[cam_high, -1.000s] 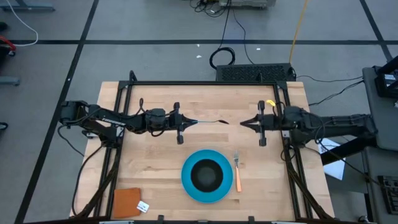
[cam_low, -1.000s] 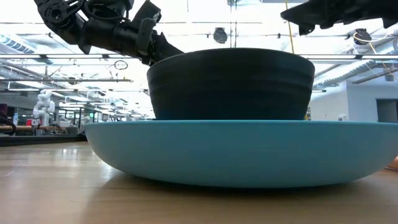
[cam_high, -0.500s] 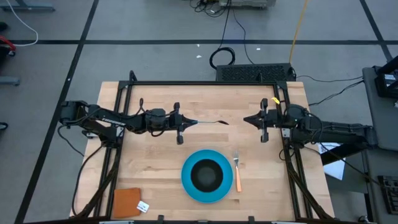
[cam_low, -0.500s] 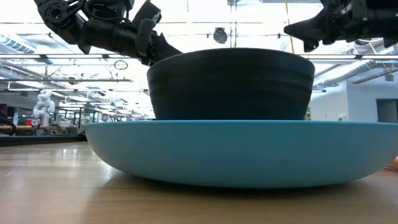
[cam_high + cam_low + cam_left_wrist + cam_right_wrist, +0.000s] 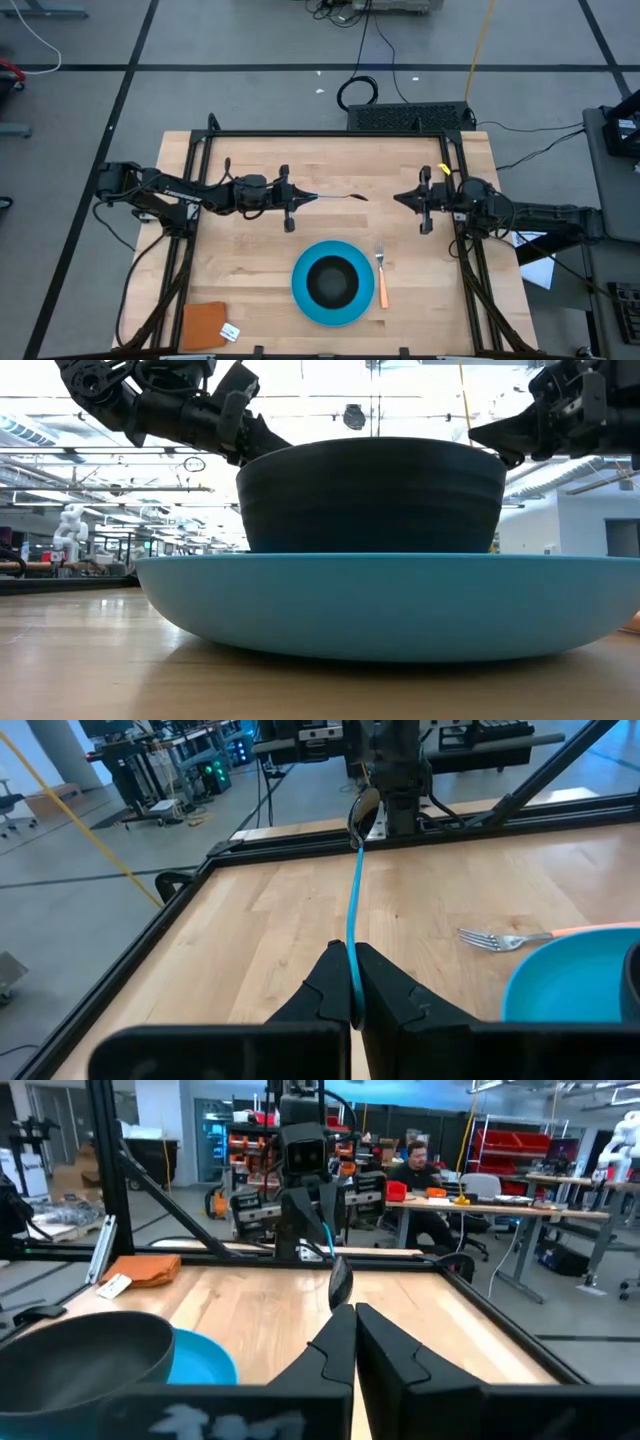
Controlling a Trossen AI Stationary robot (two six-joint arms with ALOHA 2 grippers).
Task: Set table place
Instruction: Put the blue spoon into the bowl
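While the round bright-blue plate (image 5: pixel 328 283) sat near the light-wood counter's (image 5: pixel 250 250) front edge, a black bowl (image 5: pixel 331 280) rested on it, an orange-handled metal fork (image 5: pixel 381 276) just right. Beyond the plate, the left end effector (image 5: pixel 296 199) pinched a teal-handled dark spoon (image 5: pixel 335 197); the right end effector (image 5: pixel 400 200) hung closed, empty.

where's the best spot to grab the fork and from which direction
Grip the fork by its orange handle, coming straight down from above with the fingers across its width. It lies flat on the table just right of the blue plate, tines toward the far edge, so keep the fingers clear of the plate's rim.
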